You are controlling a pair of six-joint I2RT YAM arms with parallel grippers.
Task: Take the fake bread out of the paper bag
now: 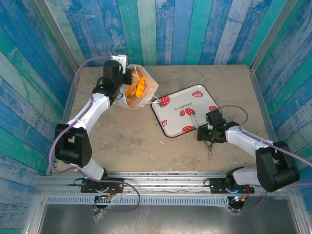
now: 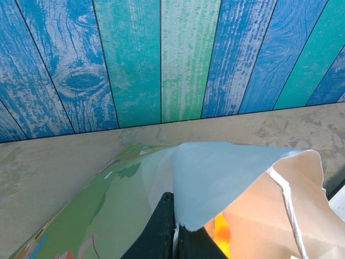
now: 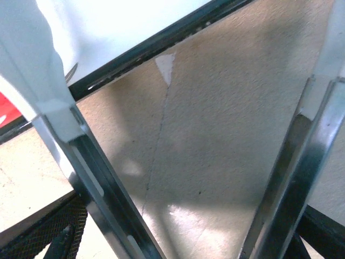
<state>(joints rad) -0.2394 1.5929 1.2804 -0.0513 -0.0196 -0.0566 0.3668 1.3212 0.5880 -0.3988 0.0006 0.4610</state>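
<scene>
1. Top external view: left gripper pinches the rim of the small white paper bag.
2. Golden-orange plastic bread lies inside, with the bag mouth facing right.
3. Right gripper, jaws apart and empty, hangs well apart, across the white strawberry-print tray.

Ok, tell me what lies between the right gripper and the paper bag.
The strawberry-print tray lies between the right gripper and the paper bag, with one corner close to the bag. The top external view shows it.
</scene>
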